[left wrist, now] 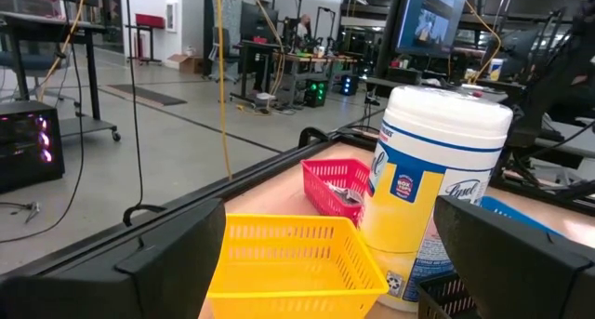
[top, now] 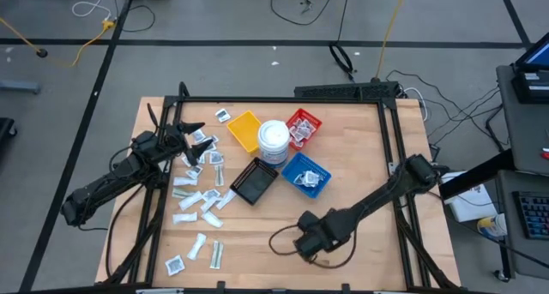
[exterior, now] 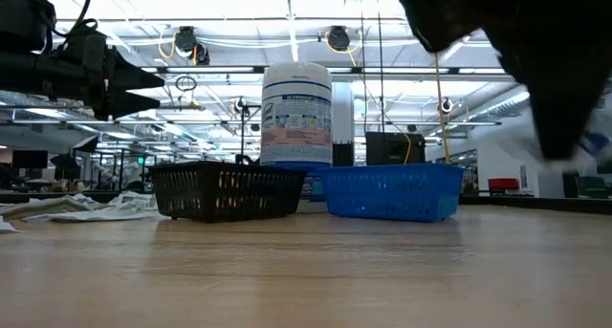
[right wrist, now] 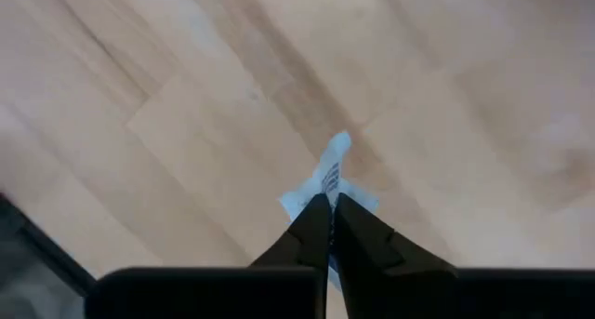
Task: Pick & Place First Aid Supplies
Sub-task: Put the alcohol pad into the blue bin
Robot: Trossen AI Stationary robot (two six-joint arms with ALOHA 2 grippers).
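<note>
Right wrist view shows the right hand [right wrist: 327, 207] with its dark fingers pressed together, pinching a small flat white packet with dark print [right wrist: 327, 178] just above the pale wooden bench [right wrist: 167, 96]. The left hand [top: 196, 140], fingers wide apart and holding nothing, hovers over scattered white packets [top: 196, 204] beside a yellow plastic mesh tray [top: 244, 129].

White tub [top: 274, 141] at table [top: 360, 165] centre, w/ yellow tray [top: 244, 129], red tray [top: 303, 127], blue tray [top: 305, 174], black tray [top: 254, 182] around it. Packets [top: 196, 200] scattered on left. Right gripper [top: 305, 243] near front edge.
</note>
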